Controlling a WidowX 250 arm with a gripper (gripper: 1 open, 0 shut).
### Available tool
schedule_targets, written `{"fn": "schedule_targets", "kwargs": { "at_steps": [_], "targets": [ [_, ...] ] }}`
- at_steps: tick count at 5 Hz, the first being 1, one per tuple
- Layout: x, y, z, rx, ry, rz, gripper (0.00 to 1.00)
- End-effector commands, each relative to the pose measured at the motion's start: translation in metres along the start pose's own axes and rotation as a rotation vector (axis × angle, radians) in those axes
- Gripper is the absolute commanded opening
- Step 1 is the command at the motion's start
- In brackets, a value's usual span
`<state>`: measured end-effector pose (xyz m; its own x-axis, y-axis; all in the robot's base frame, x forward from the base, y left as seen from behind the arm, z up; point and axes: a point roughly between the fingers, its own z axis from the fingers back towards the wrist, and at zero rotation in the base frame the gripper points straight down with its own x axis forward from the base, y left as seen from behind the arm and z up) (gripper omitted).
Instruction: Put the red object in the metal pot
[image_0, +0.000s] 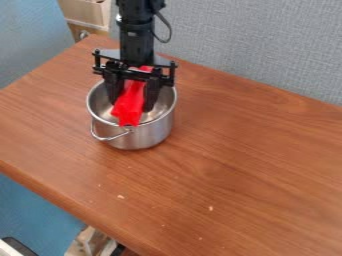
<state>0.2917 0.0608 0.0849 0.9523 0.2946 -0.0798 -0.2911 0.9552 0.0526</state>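
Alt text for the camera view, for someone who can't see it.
A black robot gripper reaches down into a shiny metal pot, its jaws at a red block that slants inside the pot. The pot stands on a wooden table near a gray wall.

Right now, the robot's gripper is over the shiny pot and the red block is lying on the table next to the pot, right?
Not quite: the camera view shows the red block inside the pot, not on the table.
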Motion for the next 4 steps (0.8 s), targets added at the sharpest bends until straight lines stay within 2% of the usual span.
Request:
{"fn": "schedule_targets", "kwargs": {
  "at_steps": [1, 4],
  "targets": [
    [0.0098, 0.0056, 0.0161, -0.007, -0.064, 0.022, 0.00],
    [0.0116, 0.0066, 0.0143, -0.011, -0.063, 0.031, 0.00]
  ]
}}
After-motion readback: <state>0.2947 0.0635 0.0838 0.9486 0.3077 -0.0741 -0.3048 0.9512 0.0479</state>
